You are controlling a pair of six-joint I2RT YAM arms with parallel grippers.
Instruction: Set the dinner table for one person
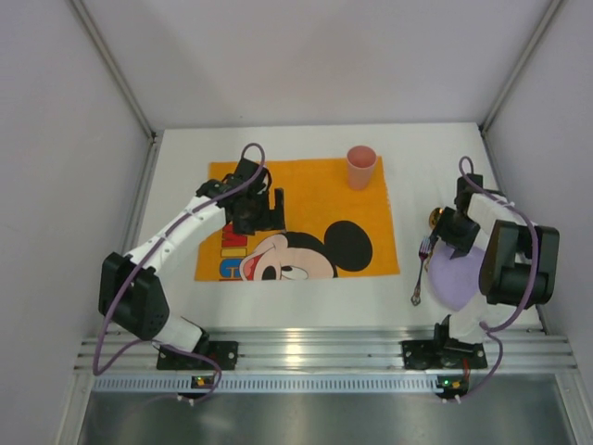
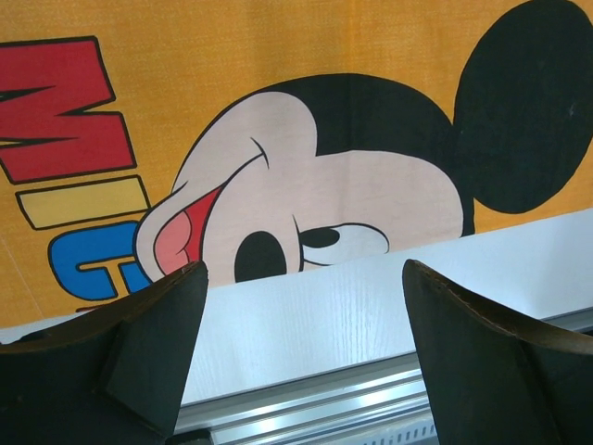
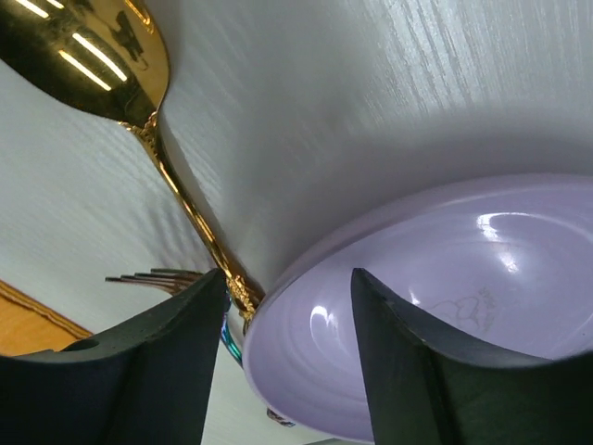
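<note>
Table (image 1: 306,306): white, spans the view; mat (image 1: 315,185) lies centre-left.
Left gripper (image 2: 304,269): wide, empty, over mat.
Right gripper (image 3: 289,273): half-wide astride plate (image 3: 445,278) rim; pinch unclear.
Risk: rim may slip, plate knocking spoon (image 3: 93,46).

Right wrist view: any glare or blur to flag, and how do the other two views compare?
Right wrist: strip-light glare on the gold spoon, and softer highlights on the lilac plate. Left wrist: even light, with the placemat print sharp. Top external: evenly lit, no glare, only faint shadows under the arms.
</note>
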